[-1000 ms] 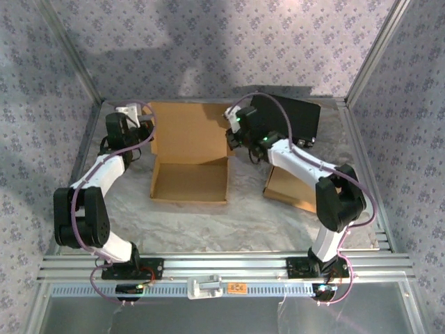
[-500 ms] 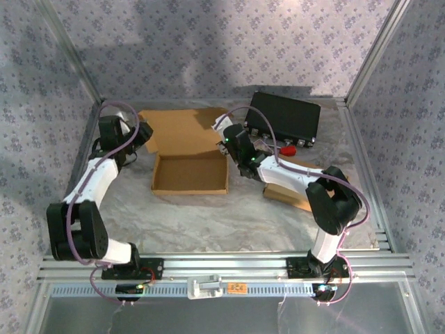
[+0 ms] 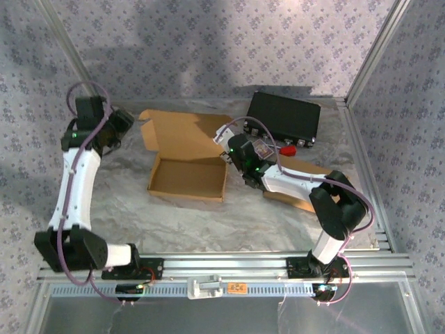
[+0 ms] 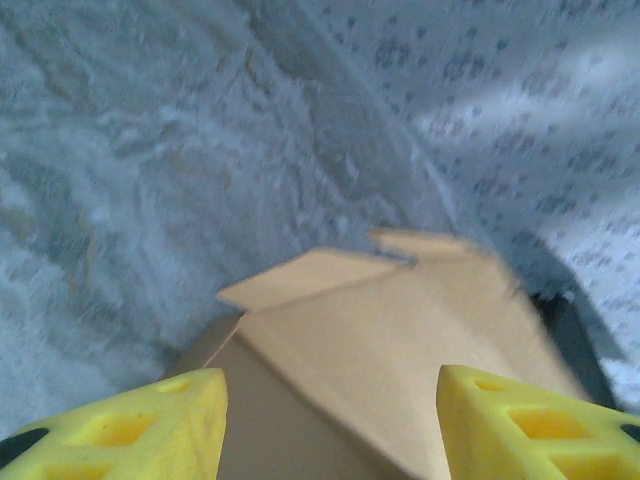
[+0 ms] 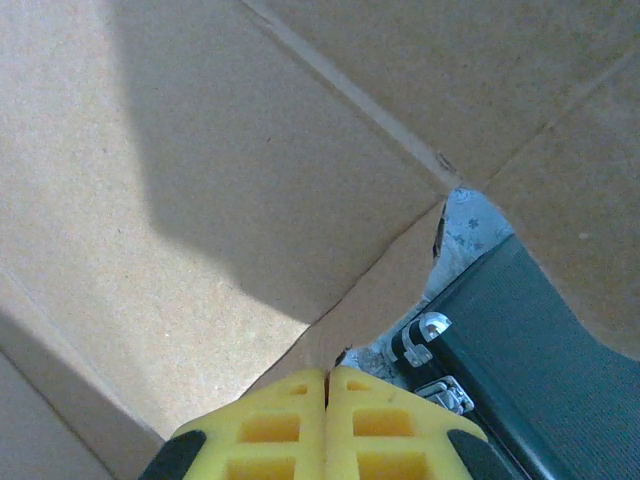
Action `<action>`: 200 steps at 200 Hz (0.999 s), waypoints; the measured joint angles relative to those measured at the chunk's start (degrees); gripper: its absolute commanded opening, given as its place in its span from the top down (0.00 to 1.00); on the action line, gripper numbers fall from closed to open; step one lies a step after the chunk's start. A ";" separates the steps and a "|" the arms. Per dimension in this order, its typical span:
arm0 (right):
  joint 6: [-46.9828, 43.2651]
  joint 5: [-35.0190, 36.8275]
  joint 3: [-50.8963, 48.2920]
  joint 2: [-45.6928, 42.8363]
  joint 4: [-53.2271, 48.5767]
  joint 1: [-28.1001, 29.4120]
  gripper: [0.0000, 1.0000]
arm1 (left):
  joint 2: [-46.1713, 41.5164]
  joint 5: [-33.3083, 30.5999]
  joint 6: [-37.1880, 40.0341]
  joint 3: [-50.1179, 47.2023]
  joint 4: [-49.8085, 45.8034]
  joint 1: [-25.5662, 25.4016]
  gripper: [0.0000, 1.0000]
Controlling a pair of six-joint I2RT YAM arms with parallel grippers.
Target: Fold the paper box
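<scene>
Patterned walls close in a marbled grey worktop [image 3: 208, 223]. The paper box [image 3: 188, 179] lies open near its centre, with the lid flap tilted up behind the tray. My left fingers [image 3: 119, 124] hang spread, raised off to the left of the lid and not touching it. My right fingers [image 5: 327, 400] are pressed together against the box's right edge, and a black case [image 3: 284, 117] sits just behind.

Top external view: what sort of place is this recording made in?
Probably a lab robot cell, not a home: patterned fabric walls on three sides, an aluminium frame rail at the near edge, and a marbled sheet as work surface.
</scene>
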 measured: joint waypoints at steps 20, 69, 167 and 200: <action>-1.44 0.50 -0.79 -0.11 0.83 0.20 1.00 | 8.11 1.07 -6.64 9.31 -3.26 -0.22 0.47; -3.43 1.44 -1.84 -0.85 2.93 1.42 1.00 | 18.91 3.80 -20.09 20.52 -8.87 -4.33 0.43; -4.28 2.58 -1.90 -0.85 3.78 1.95 1.00 | 25.31 0.37 -32.94 34.10 -25.42 -12.17 0.39; -4.52 2.58 -1.90 -0.83 3.80 1.95 1.00 | 24.06 -0.09 -34.73 33.35 -25.44 -11.63 0.38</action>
